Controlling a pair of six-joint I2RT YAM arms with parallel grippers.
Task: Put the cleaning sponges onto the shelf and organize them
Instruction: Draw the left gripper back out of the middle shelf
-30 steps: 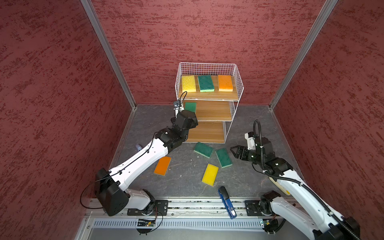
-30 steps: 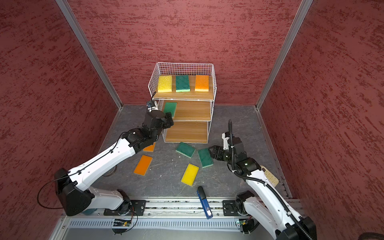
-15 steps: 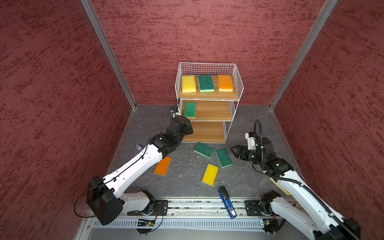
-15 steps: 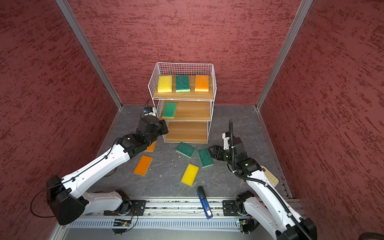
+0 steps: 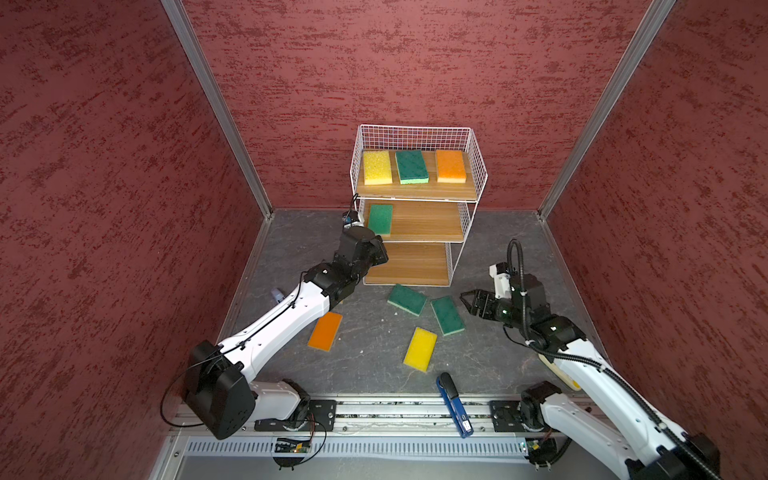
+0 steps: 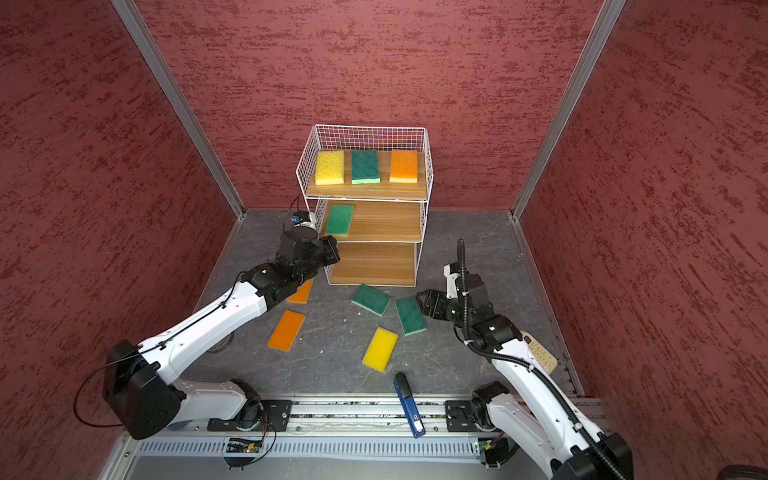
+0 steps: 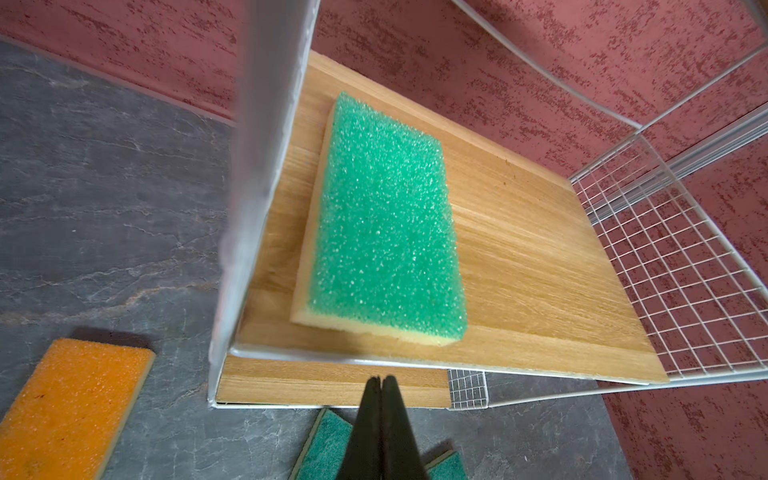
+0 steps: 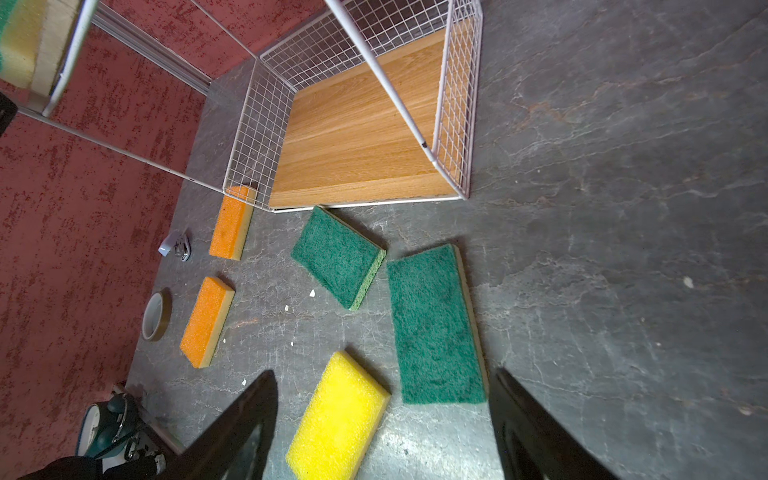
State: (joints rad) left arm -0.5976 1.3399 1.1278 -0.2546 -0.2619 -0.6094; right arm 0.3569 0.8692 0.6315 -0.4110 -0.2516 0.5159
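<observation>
Currently left gripper [image 7: 380,384] holds nothing, jaws pressed together, just in front of the shelf [image 5: 415,133]; one light green sponge [image 7: 386,232] lies on its middle board [image 7: 519,249]. Right gripper [image 8: 382,374] jaws wide, close to yellow sponge [image 8: 336,419] and dark green sponge [image 8: 436,328] on floor [image 8: 623,249]. Top board [image 5: 415,191]: row of three sponges [image 5: 411,166].

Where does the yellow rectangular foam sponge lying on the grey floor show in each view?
Top view: the yellow sponge lies on the floor in front of the white wire shelf.
Top view: the yellow sponge lies in the same place.
Left wrist: not in it.
Right wrist: the yellow sponge lies beside a dark green sponge.
Shared landmark: the shelf's bare bottom wooden board, seen in all four views.
</observation>
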